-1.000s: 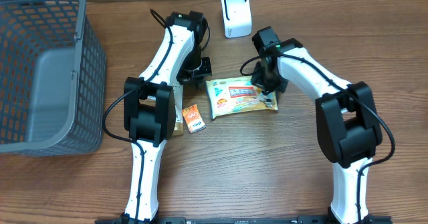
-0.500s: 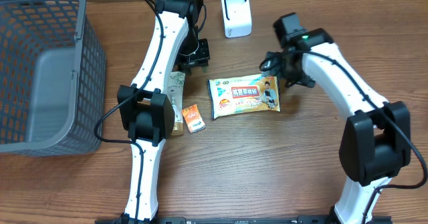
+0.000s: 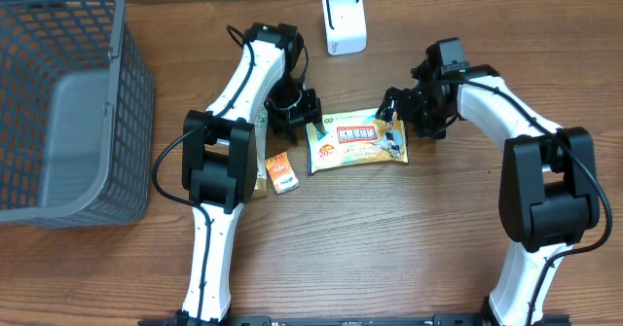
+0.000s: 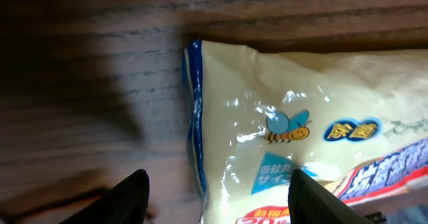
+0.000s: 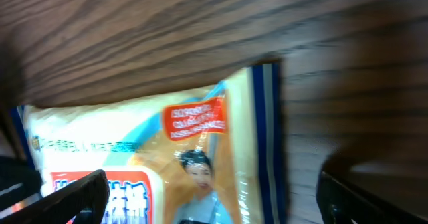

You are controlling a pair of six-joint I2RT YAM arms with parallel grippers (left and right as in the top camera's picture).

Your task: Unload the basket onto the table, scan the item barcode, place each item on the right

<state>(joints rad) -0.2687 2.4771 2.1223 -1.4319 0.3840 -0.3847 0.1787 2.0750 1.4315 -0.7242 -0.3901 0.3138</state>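
The item, a cream and orange wet-wipe pack [image 3: 355,143], lies flat on the wooden table with its printed front up; no barcode shows. My left gripper [image 3: 300,117] hangs open just above the pack's left end. In the left wrist view its dark fingers [image 4: 127,198] straddle the blue-edged corner of the pack [image 4: 287,103]. My right gripper [image 3: 401,112] is open over the pack's right end, and its fingers [image 5: 73,198] stand wide on either side of the pack's edge [image 5: 147,150]. The white scanner [image 3: 345,21] stands upright at the back.
A large grey basket [image 3: 136,122] fills the left of the table. A small orange packet [image 3: 282,173] and a tan packet [image 3: 259,178], partly under the left arm, lie to the left of the pack.
Both grippers went from shut to open. Both arms pulled back from the pack, then came down again at its two ends. The pack lies about where it was.
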